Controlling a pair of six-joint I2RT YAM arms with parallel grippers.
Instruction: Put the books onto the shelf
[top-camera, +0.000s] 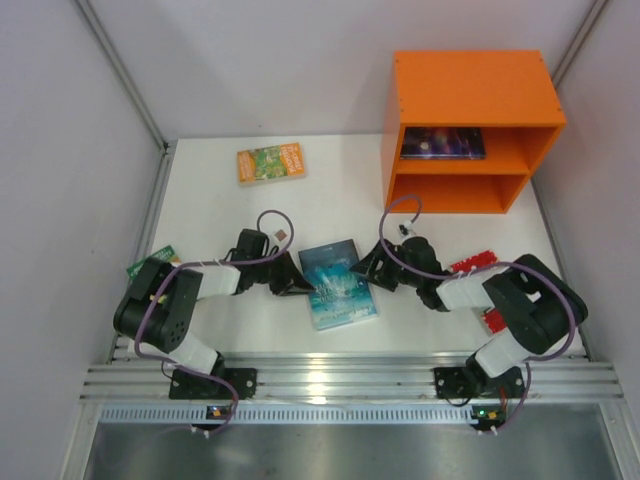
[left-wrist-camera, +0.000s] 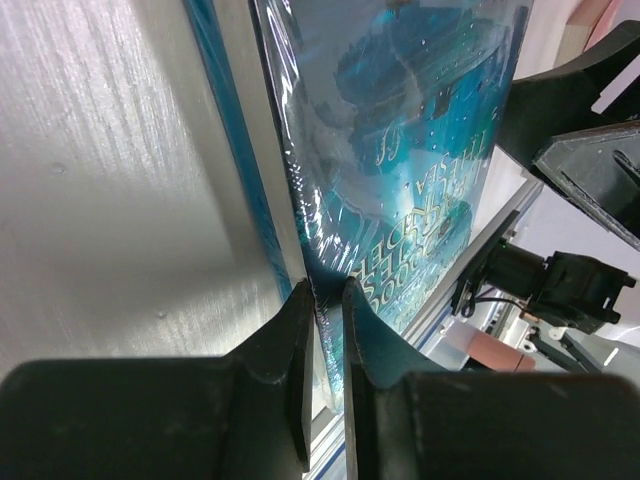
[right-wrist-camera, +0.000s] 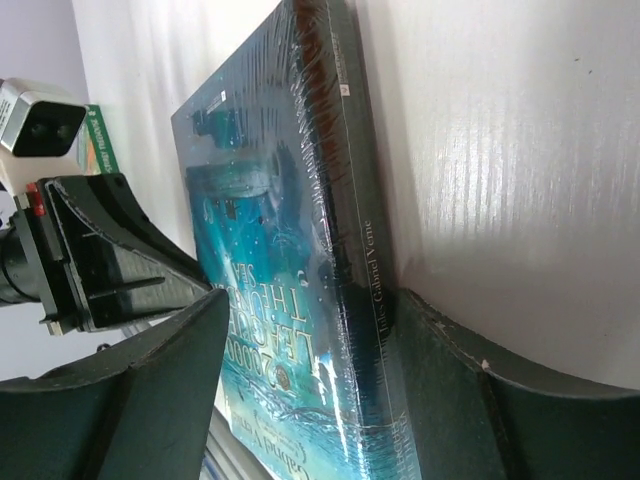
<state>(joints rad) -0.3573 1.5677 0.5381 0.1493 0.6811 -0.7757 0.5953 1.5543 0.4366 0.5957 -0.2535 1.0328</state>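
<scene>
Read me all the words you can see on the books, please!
"Gabriel Verne": spine of the pale teal shiny paperback book.
"LEAGUES", partly hidden: its front cover.
"SEA": its front cover too.
Too small: white spine lettering on the green paperback book.
Too blurred: cover print on the orange-green paperback book.
Nothing readable: the dark blue-purple paperback book in the bright orange wooden shelf.

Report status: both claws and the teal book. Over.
Left claw shut on teal book, left edge. Right claw open, straddling its spine edge. Dark blue book sits in shelf upper compartment; nothing loose between teal book and shelf.
</scene>
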